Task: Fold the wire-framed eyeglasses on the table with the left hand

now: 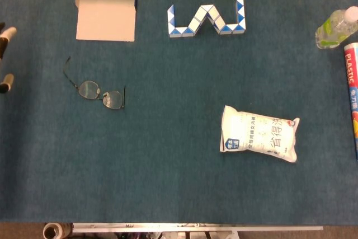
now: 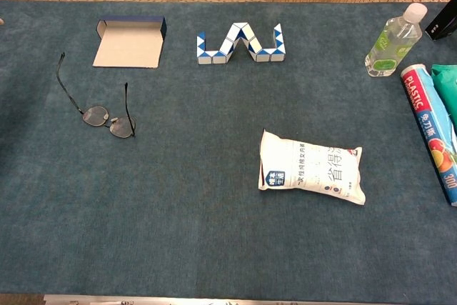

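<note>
The wire-framed eyeglasses lie on the blue table cloth at the left, lenses toward me, with both temples swung out. In the chest view the eyeglasses show one temple reaching far back to the left and the other standing straight back. Only a few fingertips of my left hand show at the far left edge of the head view, spread apart and holding nothing, well to the left of the glasses. My right hand is in neither view.
An open glasses case lies behind the glasses. A blue-and-white twist puzzle sits at the back centre. A white packet lies right of centre, and a bottle and plastic-wrap box are at the right edge.
</note>
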